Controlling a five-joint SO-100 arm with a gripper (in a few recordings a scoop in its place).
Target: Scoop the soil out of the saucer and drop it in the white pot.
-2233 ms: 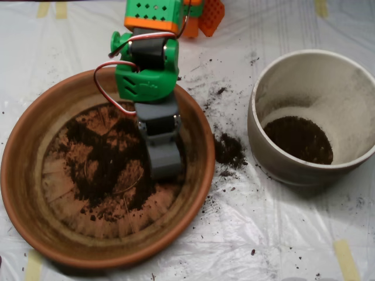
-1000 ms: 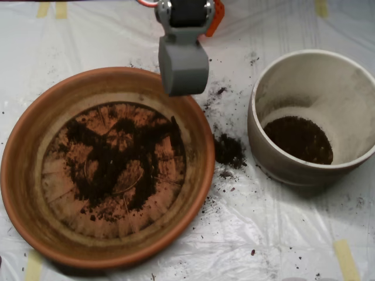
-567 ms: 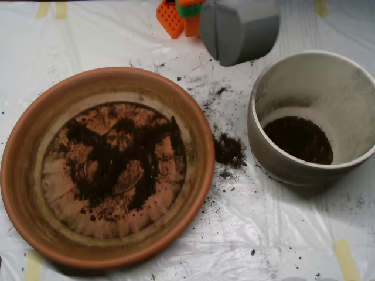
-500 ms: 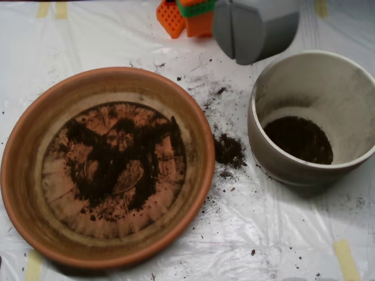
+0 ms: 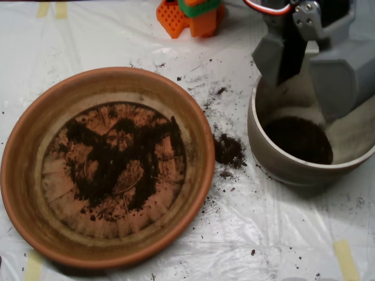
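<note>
The terracotta saucer [image 5: 17, 158] lies at the left, with a thin dark patch of soil [image 5: 114, 161] spread over its ridged floor. At the right stands the white pot [image 5: 265, 157], a dark layer of soil [image 5: 299, 140] on its bottom. My grey scoop [image 5: 299, 93] hangs over the pot's back half. Its two shells are spread apart with a dark gap between them, so it is open. The shells hide the pot's far rim.
A small pile of spilled soil [image 5: 228, 149] lies on the white plastic sheet [image 5: 234, 234] between saucer and pot, with specks scattered around it. The arm's orange and green base [image 5: 190, 14] stands at the top edge. Yellow tape strips [image 5: 345, 260] mark the sheet's corners.
The scoop rose out of the saucer, swung right along the top of the picture to above the white pot, and its shells have parted.
</note>
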